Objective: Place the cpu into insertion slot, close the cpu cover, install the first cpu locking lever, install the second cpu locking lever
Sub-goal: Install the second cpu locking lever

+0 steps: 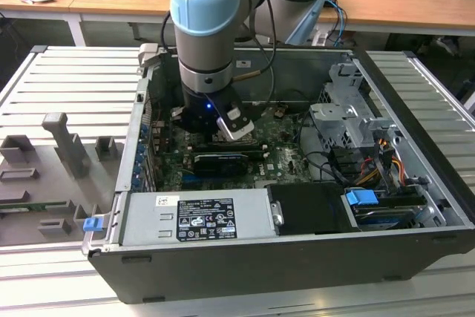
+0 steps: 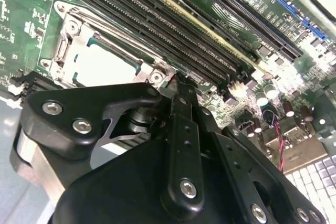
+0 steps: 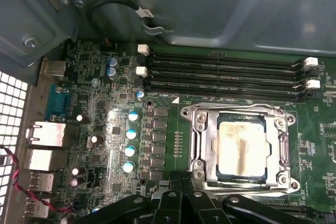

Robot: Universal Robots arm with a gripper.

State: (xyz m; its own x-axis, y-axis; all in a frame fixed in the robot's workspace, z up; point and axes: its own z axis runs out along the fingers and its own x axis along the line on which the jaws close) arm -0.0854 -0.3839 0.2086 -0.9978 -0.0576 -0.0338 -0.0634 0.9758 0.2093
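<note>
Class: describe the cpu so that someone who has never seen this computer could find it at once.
Look inside the open computer case at the green circuit board. Beside the long black memory slots sits a square silver metal frame, the cpu cover. The cpu is the flat, dull silver square showing through its window.

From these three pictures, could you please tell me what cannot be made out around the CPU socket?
- Exterior view: the insertion slot is hidden behind the arm's wrist.
- Second wrist view: the pincer covers one edge of the cpu cover.
- First wrist view: locking levers' state beside the cpu is too fine to judge.
</note>
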